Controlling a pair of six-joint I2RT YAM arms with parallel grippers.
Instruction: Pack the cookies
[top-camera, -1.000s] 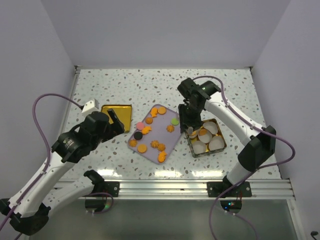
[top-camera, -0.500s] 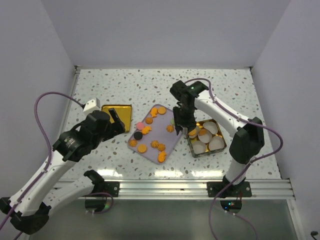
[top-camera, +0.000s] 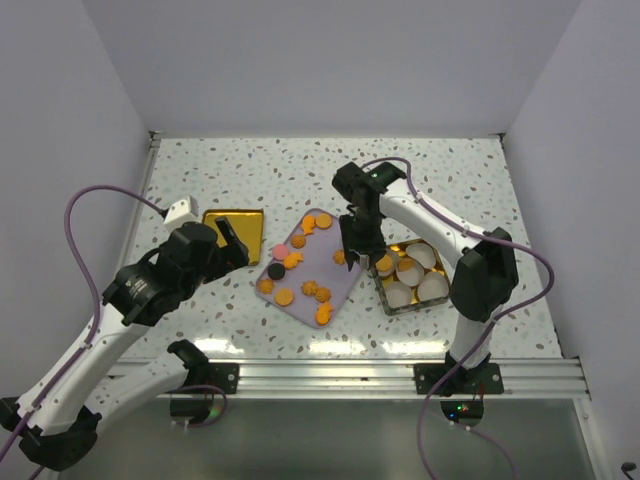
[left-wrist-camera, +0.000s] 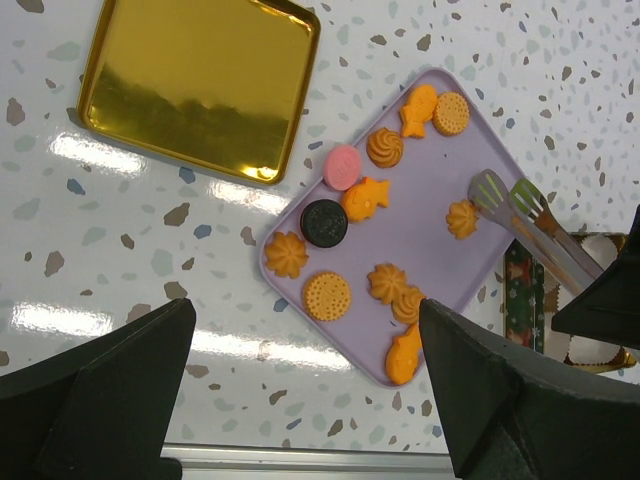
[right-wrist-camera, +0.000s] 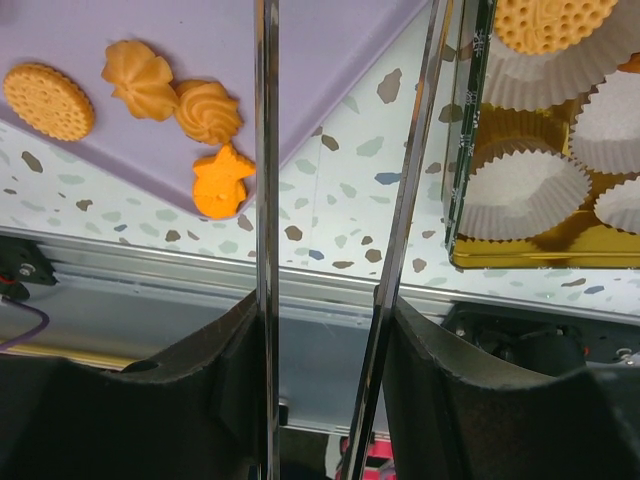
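Observation:
Several orange cookies (top-camera: 285, 296), a pink one (left-wrist-camera: 343, 166) and a black one (left-wrist-camera: 323, 223) lie on a purple tray (top-camera: 312, 262). My right gripper (top-camera: 360, 240) is partly closed on metal tongs (left-wrist-camera: 520, 215), held over the tray's right edge. The tong blades (right-wrist-camera: 265, 200) stand apart, with nothing seen between them. A gold-lined tin (top-camera: 388, 306) right of the tray holds white paper cups, some with orange cookies (right-wrist-camera: 555, 20). The green cookie is hidden. My left gripper (top-camera: 232, 245) is open and empty, above the table left of the tray (left-wrist-camera: 420, 260).
A gold square lid (top-camera: 233, 228) lies left of the tray, also in the left wrist view (left-wrist-camera: 200, 85). A white block (top-camera: 180, 212) on a purple cable sits on my left arm. White walls enclose the table; a metal rail (top-camera: 330, 375) runs along the near edge.
My right arm has moved left with the tongs, from above the tin to the tray's right edge, and now covers the green cookie. The left arm has not moved.

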